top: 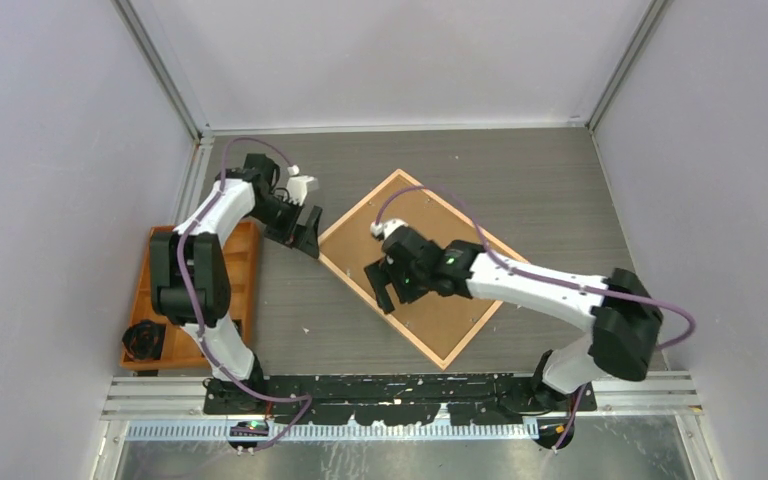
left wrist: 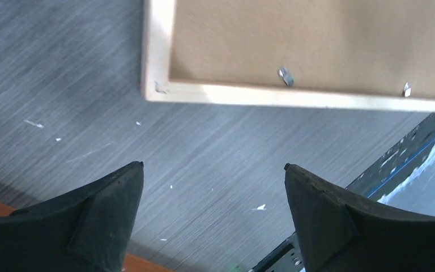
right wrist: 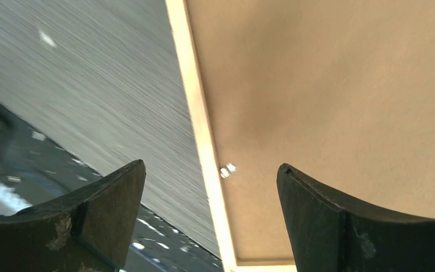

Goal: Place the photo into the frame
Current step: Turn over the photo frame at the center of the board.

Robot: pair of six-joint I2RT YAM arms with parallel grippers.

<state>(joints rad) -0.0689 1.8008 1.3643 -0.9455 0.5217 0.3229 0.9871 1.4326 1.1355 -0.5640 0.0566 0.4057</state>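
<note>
The frame (top: 358, 207), thin light wood strips, lies tilted like a diamond on the dark table, filled by a plain brown backing board (top: 450, 320). No photo shows in any view. My left gripper (top: 300, 232) hovers open just off the frame's left corner; its wrist view shows that corner's strip (left wrist: 294, 96) beyond the gripper (left wrist: 213, 167), with small metal tabs (left wrist: 285, 76) on the board. My right gripper (top: 385, 285) is open over the frame's lower-left edge, and in its wrist view the gripper (right wrist: 210, 165) straddles the strip (right wrist: 195, 102) and board (right wrist: 328, 96). Neither gripper holds anything.
An orange compartment tray (top: 243, 262) lies along the left wall under the left arm, with a black object (top: 145, 340) at its near end. A black mounting rail (top: 400, 385) runs across the near edge. Grey walls close in on the left, back and right.
</note>
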